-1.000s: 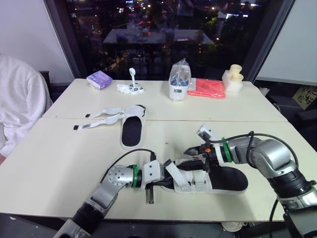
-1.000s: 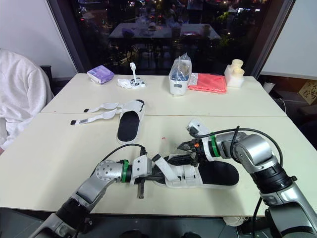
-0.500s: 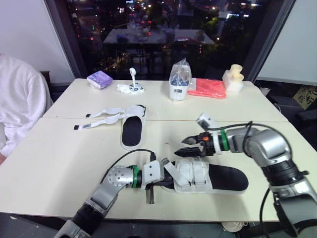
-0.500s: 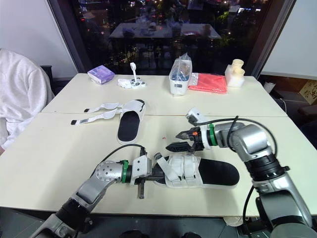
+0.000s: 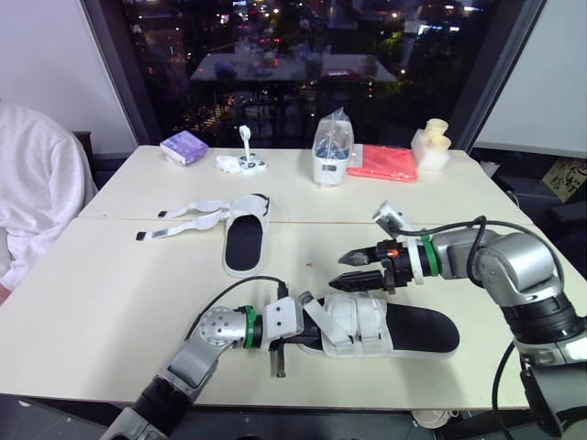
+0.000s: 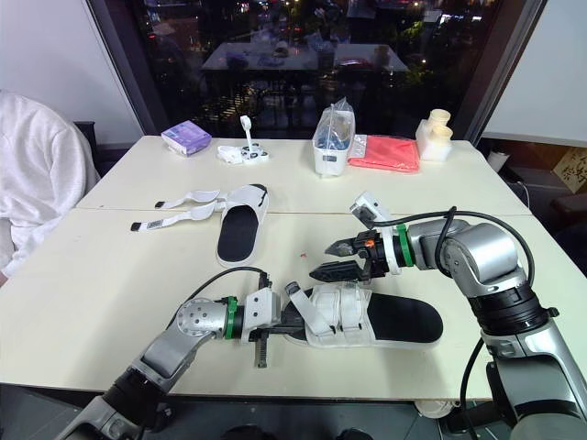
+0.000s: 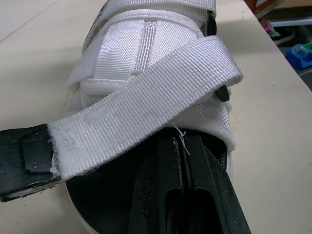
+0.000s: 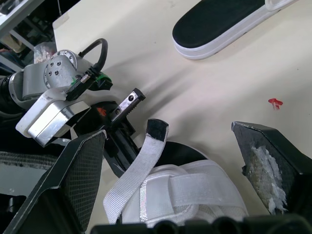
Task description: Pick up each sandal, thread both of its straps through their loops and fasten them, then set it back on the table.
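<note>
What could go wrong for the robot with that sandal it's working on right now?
The front strap of the near sandal sticks up loose; the open right hand, above the straps, might miss its end or bump the left hand at the toe. The sandal also lies close to the front edge of the table, so a hard push could perhaps slide it off.

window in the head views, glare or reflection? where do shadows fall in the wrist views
Left eye view: window dark, small lights and a mirrored tabletop, no glare on the table. Right wrist view: soft shadow on the table past the loose strap. Left wrist view: that strap shades the near sandal.
</note>
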Controlling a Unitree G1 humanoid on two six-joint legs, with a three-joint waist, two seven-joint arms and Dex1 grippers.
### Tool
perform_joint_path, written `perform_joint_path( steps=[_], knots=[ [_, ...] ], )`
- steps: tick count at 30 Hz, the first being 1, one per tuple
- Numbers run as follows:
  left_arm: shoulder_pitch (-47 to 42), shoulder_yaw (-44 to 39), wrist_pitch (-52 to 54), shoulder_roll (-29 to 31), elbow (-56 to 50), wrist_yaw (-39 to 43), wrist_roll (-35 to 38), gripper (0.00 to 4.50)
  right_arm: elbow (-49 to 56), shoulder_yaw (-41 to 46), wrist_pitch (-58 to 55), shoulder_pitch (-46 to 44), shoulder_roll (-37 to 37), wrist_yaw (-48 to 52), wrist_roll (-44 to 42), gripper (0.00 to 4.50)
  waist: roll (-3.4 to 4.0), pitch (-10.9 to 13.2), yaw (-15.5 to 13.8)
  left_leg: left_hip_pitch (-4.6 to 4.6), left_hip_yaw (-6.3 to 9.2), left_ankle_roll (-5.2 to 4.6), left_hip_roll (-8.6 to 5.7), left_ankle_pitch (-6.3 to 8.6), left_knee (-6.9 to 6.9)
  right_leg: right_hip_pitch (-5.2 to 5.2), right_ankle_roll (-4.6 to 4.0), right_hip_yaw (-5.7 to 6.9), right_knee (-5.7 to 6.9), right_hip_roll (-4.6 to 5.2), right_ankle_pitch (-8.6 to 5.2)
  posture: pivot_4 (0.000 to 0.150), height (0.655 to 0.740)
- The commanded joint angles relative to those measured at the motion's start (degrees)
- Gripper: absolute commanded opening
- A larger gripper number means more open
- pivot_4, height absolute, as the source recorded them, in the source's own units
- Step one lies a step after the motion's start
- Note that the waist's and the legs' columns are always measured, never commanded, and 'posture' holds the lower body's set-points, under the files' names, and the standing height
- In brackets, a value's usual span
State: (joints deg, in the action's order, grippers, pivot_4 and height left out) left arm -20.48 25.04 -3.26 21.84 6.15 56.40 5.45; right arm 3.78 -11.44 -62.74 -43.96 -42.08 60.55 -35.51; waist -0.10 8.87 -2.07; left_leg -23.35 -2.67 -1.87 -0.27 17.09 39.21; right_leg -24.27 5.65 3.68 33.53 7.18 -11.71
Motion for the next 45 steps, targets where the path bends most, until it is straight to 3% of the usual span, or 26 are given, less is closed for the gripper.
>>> perform_joint_path(
  steps=[1,15,18,25,45],
  knots=[
    [1.9,3.2,2.1,0.1,4.9,-0.4,-4.7,0.0,-3.7,-8.8,4.0,-2.2,3.7,3.2,4.7,4.48,0.16,-0.2,0.2,0.01,0.0,0.0,0.0,0.0,0.0,0.0,0.0,0.0,0.01,-0.01,0.0,0.15,0.74],
    [2.7,2.9,3.1,-0.4,3.6,-1.2,-4.7,0.0,-13.1,-13.3,7.3,-6.4,8.3,9.4,10.6,4.48,0.19,-0.2,-0.2,-0.04,0.0,-0.03,-0.11,0.0,0.01,-0.05,0.0,0.06,0.02,-0.04,0.01,0.15,0.74],
    [2.7,2.9,3.2,-0.5,3.5,-1.3,-4.6,0.0,-14.0,-13.1,7.4,-6.8,8.7,10.4,11.0,3.68,0.19,-0.2,-0.2,-0.05,-0.01,-0.02,-0.11,0.01,0.01,-0.05,0.0,0.06,0.02,-0.04,0.01,0.15,0.74],
    [2.5,2.9,3.6,-0.5,3.3,-1.4,-4.5,0.0,-14.8,-11.6,7.4,-7.6,8.8,11.3,11.4,0.14,0.19,-0.2,-0.2,-0.05,-0.01,-0.02,-0.11,0.01,0.01,-0.06,0.0,0.06,0.02,-0.04,0.01,0.15,0.74],
    [1.4,4.3,3.3,-0.5,4.0,1.9,-4.2,0.0,-4.5,4.6,-0.6,-4.6,6.3,0.4,5.7,0.06,0.21,-0.2,0.1,-0.07,-0.03,-0.01,-0.11,0.01,0.0,-0.1,0.0,0.06,0.05,0.15,0.02,0.15,0.74]
  ],
)
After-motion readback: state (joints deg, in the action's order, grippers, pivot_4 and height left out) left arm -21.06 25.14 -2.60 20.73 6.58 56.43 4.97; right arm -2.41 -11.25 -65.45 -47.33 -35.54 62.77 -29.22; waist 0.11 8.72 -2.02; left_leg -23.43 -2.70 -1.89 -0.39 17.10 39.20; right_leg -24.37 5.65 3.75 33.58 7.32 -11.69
